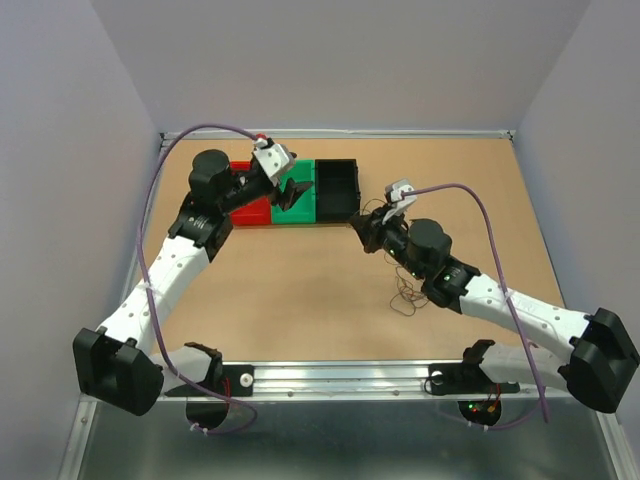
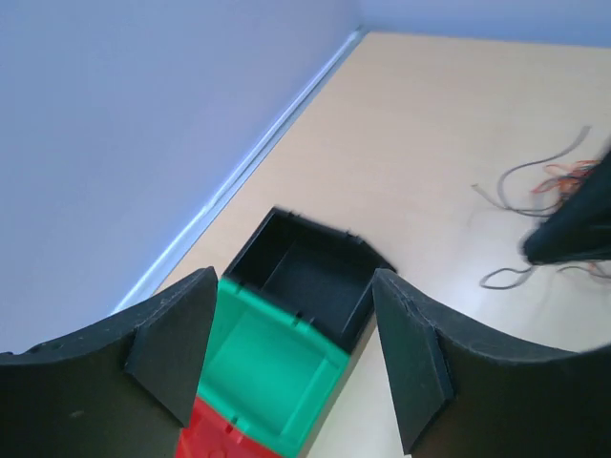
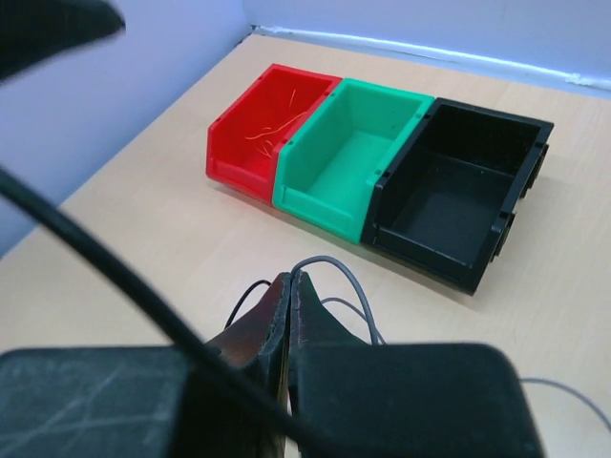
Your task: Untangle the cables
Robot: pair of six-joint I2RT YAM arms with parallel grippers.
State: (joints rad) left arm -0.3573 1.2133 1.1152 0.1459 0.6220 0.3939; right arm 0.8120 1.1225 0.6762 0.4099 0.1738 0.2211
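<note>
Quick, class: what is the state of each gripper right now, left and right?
Left gripper: open, holding nothing.
Right gripper: closed, pinching a grey cable.

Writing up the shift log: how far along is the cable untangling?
Done: thin orange wires lie in the red bin. In hand: the right gripper is shut, apparently pinching a grey wire; the left gripper hangs open over the green bin. Left: a tangle sits on the table; the green bin and black bin look empty.
</note>
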